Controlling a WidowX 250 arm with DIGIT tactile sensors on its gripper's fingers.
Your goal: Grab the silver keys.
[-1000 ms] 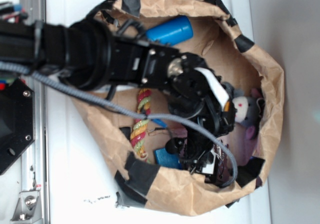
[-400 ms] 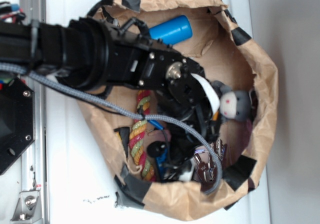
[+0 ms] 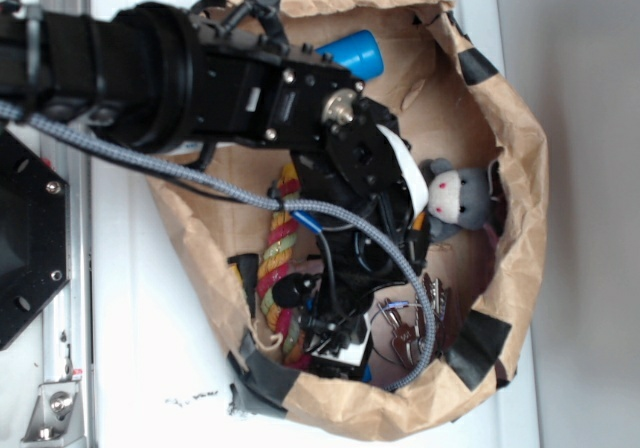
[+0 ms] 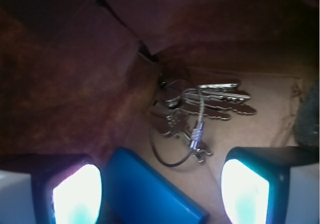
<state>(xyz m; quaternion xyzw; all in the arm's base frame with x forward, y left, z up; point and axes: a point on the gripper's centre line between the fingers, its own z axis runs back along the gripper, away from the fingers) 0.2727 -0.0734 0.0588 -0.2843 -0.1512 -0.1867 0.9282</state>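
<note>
Since a moment ago the arm has moved only slightly in the exterior frame and the grey plush mouse (image 3: 458, 194) now sits clear at the right of the paper bag (image 3: 520, 148). In the wrist view the gripper (image 4: 160, 191) is spread open and empty, its pads at the lower corners. Centre frame lie the silver keys (image 4: 200, 111) on the bag floor, against the crumpled paper wall, with the blue block (image 4: 150, 189) just below them. A good grasp likely means advancing past the block, centring the bunch between the pads, and avoiding the paper fold.
</note>
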